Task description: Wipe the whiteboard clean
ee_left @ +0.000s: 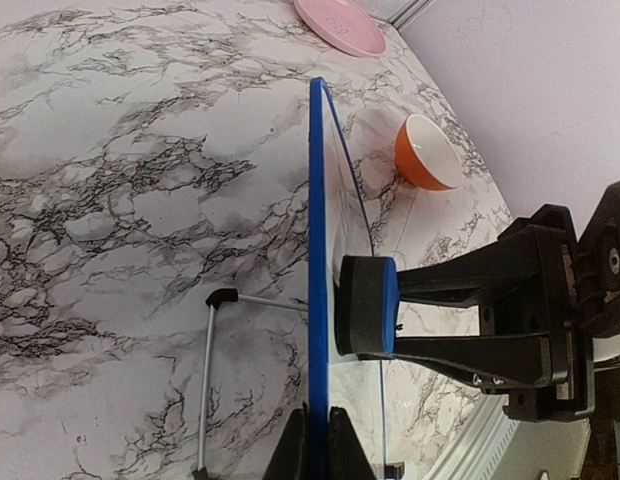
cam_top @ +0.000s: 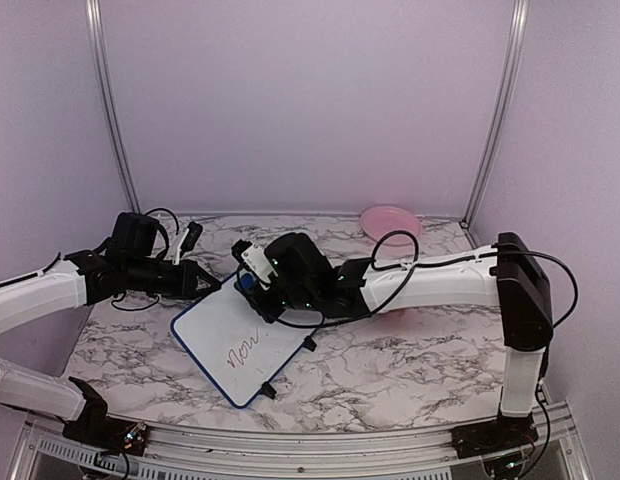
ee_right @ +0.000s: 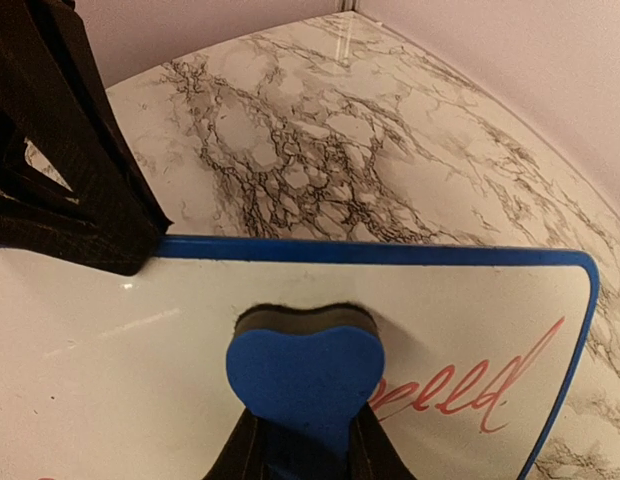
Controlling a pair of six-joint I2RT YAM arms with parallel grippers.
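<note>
The whiteboard (cam_top: 230,335) has a dark blue frame and red handwriting (cam_top: 245,354) and stands tilted on the marble table. My left gripper (cam_top: 208,284) is shut on its upper left edge; in the left wrist view the fingertips (ee_left: 317,440) clamp the blue frame (ee_left: 316,220), seen edge-on. My right gripper (cam_top: 254,287) is shut on a small blue eraser (ee_right: 304,372), its black felt against the board face (ee_right: 120,370) just beside the red writing (ee_right: 480,392). The eraser also shows in the left wrist view (ee_left: 365,305).
A pink plate (cam_top: 391,221) lies at the back right of the table. An orange bowl (ee_left: 426,152) stands upright beyond the board. The board's wire stand (ee_left: 212,350) rests on the marble behind it. Purple walls enclose the table.
</note>
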